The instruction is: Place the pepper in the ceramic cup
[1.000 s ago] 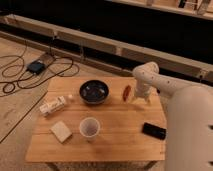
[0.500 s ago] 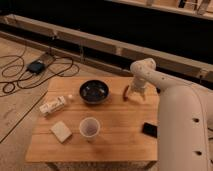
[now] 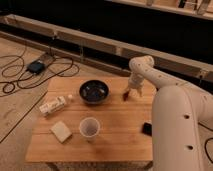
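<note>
In the camera view the pincer (image 3: pixel 133 90) hangs low over the far right part of the counter (image 3: pixel 115 131), just beside the pepper (image 3: pixel 126 94). The pepper seems to lie flat on the wood, right of the dark bowl (image 3: pixel 94 91). The pincer is partly open, and has hold of nothing. The ceramic cup (image 3: pixel 89 127) stands well apart, toward the front edge. The pepper is likely light, slim and rather smooth, so a hold across its middle looks safest.

No legible text or label anywhere, not even on the claw (image 3: pixel 133 91) near the far-right corner of the desk (image 3: pixel 120 136).
</note>
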Controlling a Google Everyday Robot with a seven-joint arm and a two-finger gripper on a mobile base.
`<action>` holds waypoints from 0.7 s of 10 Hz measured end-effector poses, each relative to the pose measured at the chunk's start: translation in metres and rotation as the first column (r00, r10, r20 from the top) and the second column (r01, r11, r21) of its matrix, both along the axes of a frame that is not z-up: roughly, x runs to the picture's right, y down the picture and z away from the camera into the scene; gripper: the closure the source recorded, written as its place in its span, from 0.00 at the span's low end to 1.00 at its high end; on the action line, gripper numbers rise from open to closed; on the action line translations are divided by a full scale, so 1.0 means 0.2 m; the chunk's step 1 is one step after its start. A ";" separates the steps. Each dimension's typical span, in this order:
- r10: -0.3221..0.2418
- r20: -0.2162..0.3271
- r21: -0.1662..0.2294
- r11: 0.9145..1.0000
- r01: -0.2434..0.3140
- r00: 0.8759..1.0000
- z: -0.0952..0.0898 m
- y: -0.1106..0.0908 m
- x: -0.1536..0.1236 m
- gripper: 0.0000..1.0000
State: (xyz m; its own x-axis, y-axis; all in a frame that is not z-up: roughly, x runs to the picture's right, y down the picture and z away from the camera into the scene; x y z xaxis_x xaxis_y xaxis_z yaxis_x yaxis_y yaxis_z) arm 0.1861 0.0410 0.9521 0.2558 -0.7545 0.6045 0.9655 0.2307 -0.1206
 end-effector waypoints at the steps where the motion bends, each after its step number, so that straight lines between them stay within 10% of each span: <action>1: -0.008 0.009 0.005 1.000 0.008 1.000 0.03 0.00 -0.02 0.29; 7: -0.066 0.049 0.031 0.997 0.064 0.997 0.24 0.00 -0.10 0.40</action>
State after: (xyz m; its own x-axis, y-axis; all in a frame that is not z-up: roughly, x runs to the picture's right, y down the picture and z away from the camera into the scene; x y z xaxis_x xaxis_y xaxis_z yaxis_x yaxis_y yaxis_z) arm 0.1670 0.0418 1.0001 0.1758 -0.7862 0.5924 0.9832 0.1702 -0.0659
